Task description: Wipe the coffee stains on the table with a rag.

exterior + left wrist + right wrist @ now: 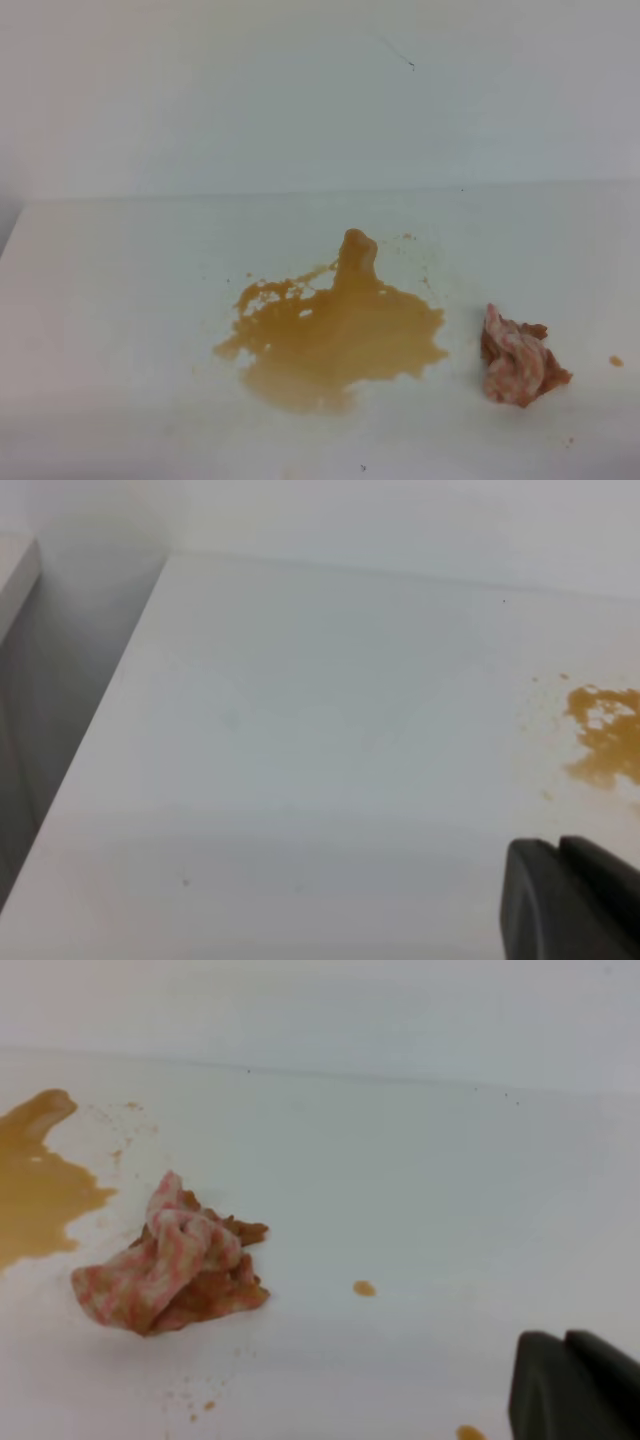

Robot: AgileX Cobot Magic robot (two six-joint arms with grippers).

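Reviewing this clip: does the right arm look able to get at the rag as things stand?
Probably yes. The rag lies loose on the table, beside the coffee stains, with only bare surface between it and the right gripper. The shut jaws must open first.

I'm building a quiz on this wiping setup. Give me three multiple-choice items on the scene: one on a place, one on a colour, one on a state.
1. In the exterior high view, where does the rag lie relative to the big coffee stain?
A. On top of it
B. To its right, apart from it
C. To its left

2. What colour is the stain?
A. Amber-brown
B. Green
C. Black

3. What state is the rag in?
A. Spread flat
B. Held in a pincer
C. Crumpled in a wad, lying free on the table

Answers:
1 B: bare white table shows between rag and stain.
2 A: the puddle shows amber-brown against the white.
3 C: the right wrist view shows it bunched up with nothing gripping it.
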